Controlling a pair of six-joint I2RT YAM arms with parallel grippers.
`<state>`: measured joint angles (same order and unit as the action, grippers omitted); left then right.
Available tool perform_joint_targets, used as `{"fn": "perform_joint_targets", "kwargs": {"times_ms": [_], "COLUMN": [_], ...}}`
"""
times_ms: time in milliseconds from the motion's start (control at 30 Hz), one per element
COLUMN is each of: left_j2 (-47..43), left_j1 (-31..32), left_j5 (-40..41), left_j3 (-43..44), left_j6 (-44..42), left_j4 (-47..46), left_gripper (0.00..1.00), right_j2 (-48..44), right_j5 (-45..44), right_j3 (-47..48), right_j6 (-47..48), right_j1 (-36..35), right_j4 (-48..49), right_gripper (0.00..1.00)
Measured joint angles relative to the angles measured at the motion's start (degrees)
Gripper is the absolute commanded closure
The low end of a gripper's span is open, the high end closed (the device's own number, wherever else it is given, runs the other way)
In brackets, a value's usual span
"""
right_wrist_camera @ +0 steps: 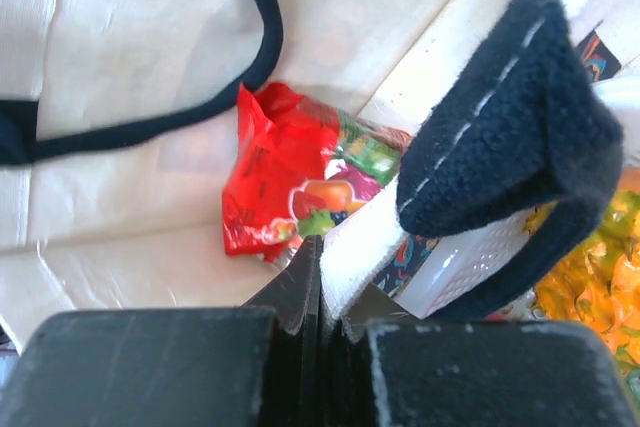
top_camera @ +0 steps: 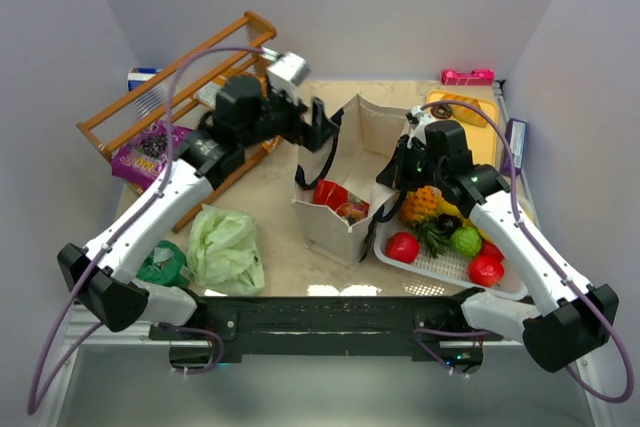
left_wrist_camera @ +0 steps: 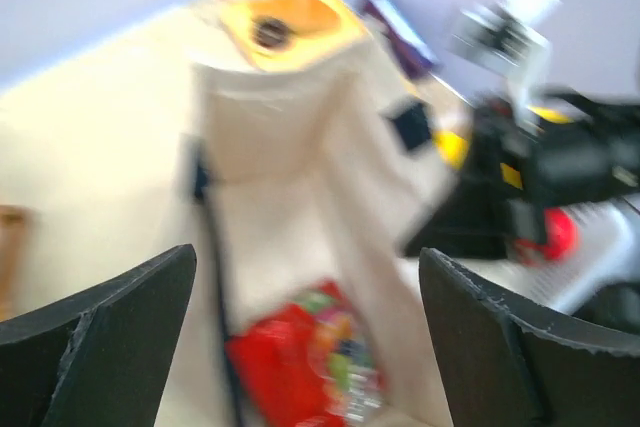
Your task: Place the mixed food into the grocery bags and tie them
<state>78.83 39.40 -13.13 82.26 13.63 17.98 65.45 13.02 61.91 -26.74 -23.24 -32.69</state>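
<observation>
Canvas tote (top_camera: 335,232) stands open mid-desk, its mouth facing up. We see one red snack packet (right_wrist_camera: 265,182) lying on the bottom inside, and a black strap (right_wrist_camera: 262,47) looped over the inner wall.

Left tool (left_wrist_camera: 307,252) hangs over the tote's far left rim, fingers spread wide with nothing between them; this view is blurred.

Right tool (right_wrist_camera: 320,257) is at the tote's right rim, fingers pressed together with the pale fabric edge nipped at their tips.

Pale green plastic bag (top_camera: 225,247) lies crumpled on the desk (top_camera: 270,197), near left. Purple packet (top_camera: 150,147) sits far left against the wooden rack (top_camera: 180,97). White mesh basket (top_camera: 450,265) with toy fruit touches the tote's right side.
</observation>
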Motion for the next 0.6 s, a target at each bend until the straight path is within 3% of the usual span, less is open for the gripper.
{"fn": "perform_joint_targets", "kwargs": {"times_ms": [67,200,433,600], "left_j2": [-0.7,-2.1,-2.7,-1.4], "left_j1": [-6.1,-13.7,-14.9,-16.1], "left_j5": [1.6,17.9,43.7,53.4], "left_j3": [1.6,1.9,-4.5,-9.0], "left_j6": [-1.0,-4.5,-13.1,-17.8], "left_j4": [0.7,4.2,10.0,12.5], "left_gripper": [0.0,0.0,0.0,0.04], "right_j2": [0.0,0.0,0.0,-0.1], "right_j5": [0.0,0.0,0.3,0.5], "right_j3": [0.0,0.0,0.0,0.0], "right_j6": [0.0,0.0,0.0,0.2], "right_j1": [0.0,0.0,0.0,0.0], "right_j4": [-0.1,-0.2,-0.2,-0.1], "right_gripper": [0.99,0.99,0.99,0.99]}}
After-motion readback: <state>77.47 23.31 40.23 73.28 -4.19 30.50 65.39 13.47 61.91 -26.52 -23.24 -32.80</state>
